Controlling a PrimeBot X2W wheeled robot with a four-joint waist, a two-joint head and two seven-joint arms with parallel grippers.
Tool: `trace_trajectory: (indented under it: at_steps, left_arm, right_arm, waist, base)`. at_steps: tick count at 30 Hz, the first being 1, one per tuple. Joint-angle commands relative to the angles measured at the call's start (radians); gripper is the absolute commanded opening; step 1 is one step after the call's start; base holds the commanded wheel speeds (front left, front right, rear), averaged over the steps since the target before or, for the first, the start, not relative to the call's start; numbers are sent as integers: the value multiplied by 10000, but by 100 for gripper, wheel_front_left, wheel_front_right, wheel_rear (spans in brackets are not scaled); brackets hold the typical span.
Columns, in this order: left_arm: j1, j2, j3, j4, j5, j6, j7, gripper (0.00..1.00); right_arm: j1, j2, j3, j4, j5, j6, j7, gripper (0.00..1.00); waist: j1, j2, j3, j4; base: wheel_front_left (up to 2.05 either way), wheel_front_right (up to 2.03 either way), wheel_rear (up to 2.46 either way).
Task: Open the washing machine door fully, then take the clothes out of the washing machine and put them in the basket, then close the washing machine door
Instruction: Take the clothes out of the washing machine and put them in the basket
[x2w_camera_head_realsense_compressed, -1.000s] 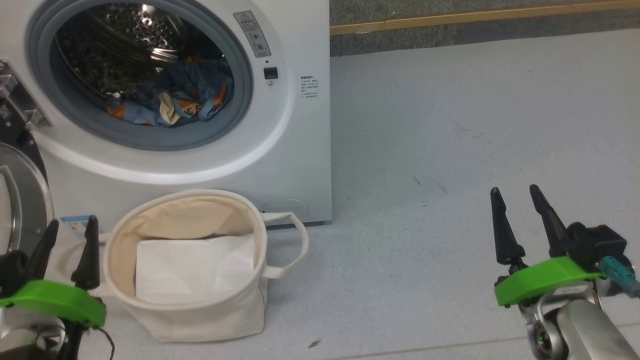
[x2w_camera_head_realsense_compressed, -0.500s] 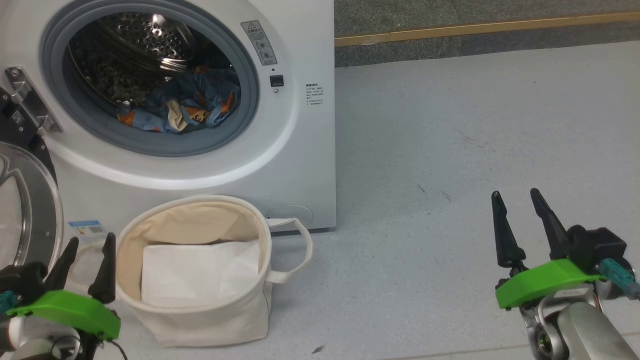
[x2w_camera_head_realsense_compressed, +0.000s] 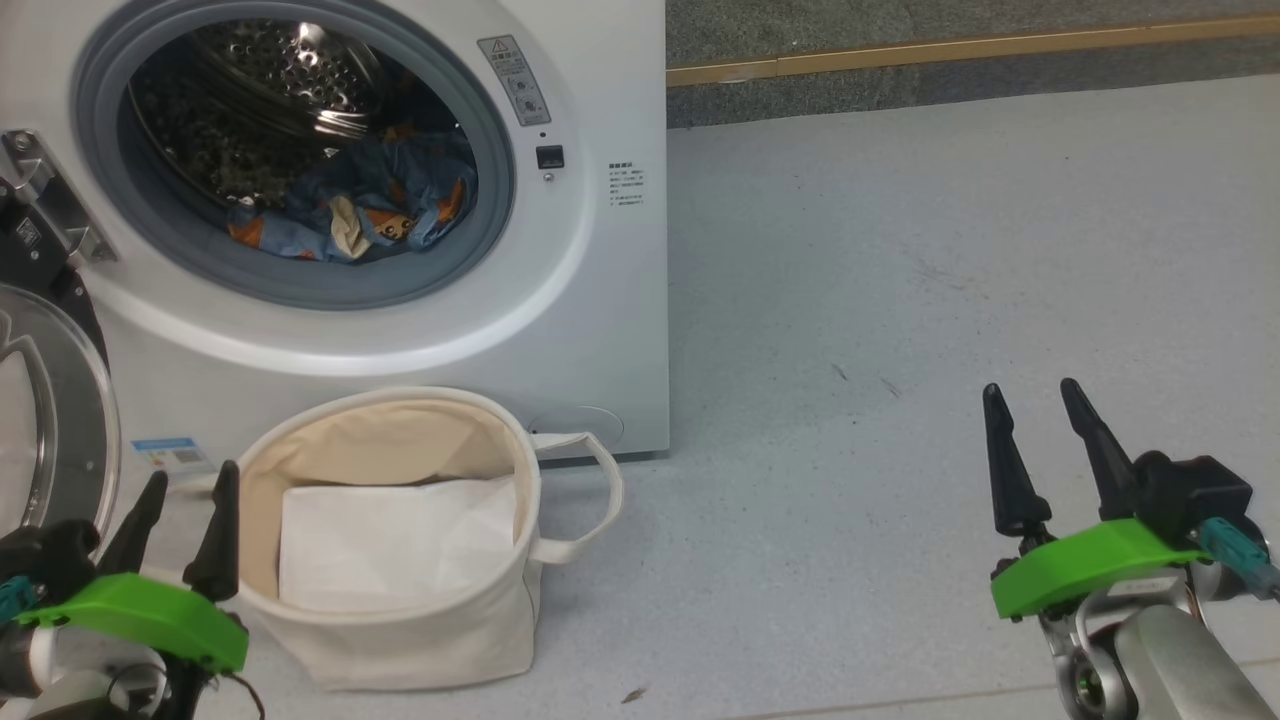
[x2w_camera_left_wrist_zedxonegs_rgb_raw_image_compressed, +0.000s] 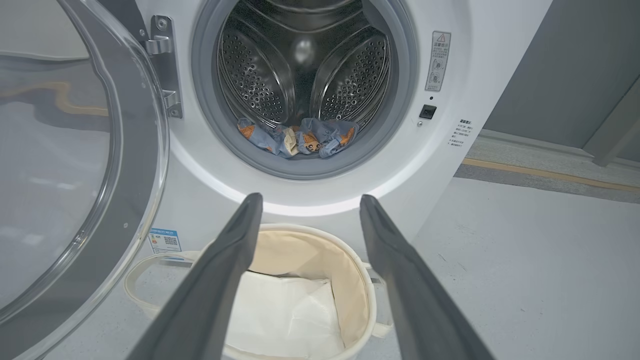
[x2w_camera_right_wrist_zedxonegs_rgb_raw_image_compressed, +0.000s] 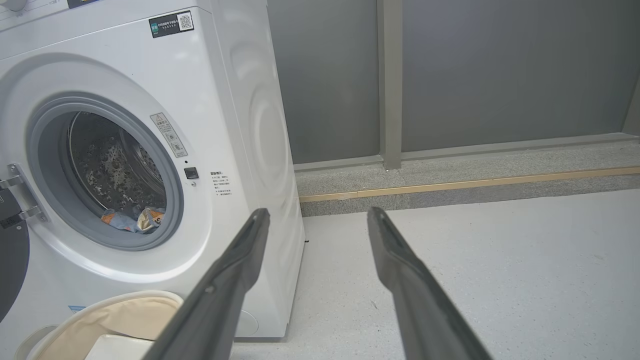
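Observation:
The white washing machine (x2w_camera_head_realsense_compressed: 600, 300) stands at the upper left with its round door (x2w_camera_left_wrist_zedxonegs_rgb_raw_image_compressed: 75, 165) swung wide open to the left. Blue clothes (x2w_camera_head_realsense_compressed: 350, 205) with orange and tan figures lie at the bottom of the steel drum. In front of the machine sits the cream canvas basket (x2w_camera_head_realsense_compressed: 500, 620) with a plain white sheet (x2w_camera_head_realsense_compressed: 390, 545) inside. My left gripper (x2w_camera_head_realsense_compressed: 190, 480) hangs open and empty just left of the basket's rim. My right gripper (x2w_camera_head_realsense_compressed: 1030, 395) is open and empty over the bare floor at the lower right, far from the machine.
Pale grey floor (x2w_camera_head_realsense_compressed: 950, 250) stretches to the right of the machine. A raised grey kerb with a tan strip (x2w_camera_head_realsense_compressed: 950, 40) runs along the back, with dark wall panels (x2w_camera_right_wrist_zedxonegs_rgb_raw_image_compressed: 500, 70) and a post behind it. A blue sticker (x2w_camera_head_realsense_compressed: 165, 450) sits low on the machine's front.
The head camera has shifted, so the whole scene has slid a little. My left gripper has moved slightly right, closer to the basket's rim. The right gripper has stayed put.

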Motion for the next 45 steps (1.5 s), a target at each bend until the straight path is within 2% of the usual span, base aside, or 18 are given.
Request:
trace_trajectory:
  at_steps: [1, 16, 26, 32, 45]
  left_arm:
    - [-588, 556, 242, -382, -142, -52, -89, 100]
    - [-773, 664, -185, -646, -739, -47, 12, 100]
    - [-907, 695, -91, -624, -382, 458, -373, 100]
    - [-1039, 551, -90, -471, -242, 698, -481, 100]
    - [-1164, 357, 14, -355, 179, 811, -635, 100]
  right_arm:
    - [-123, -106, 146, -279, 81, 35, -122, 100]
    - [-93, -85, 125, -331, 96, 35, -122, 100]
    - [-81, -81, 74, -374, 56, 35, -122, 100]
    - [-126, -87, 72, -395, 57, 35, -122, 100]
    - [-147, -129, 99, -375, 82, 35, -122, 100]
  waist:
    - [0, 0, 7, 6]
    - [0, 0, 129, 65]
    - [0, 0, 295, 87]
    - [0, 0, 352, 134]
    - [0, 0, 358, 184]
  base:
    - [39, -13, -26]
    - [156, -94, -63]
    - [187, -160, -26]
    - [70, -70, 0]
    - [2, -2, 0]
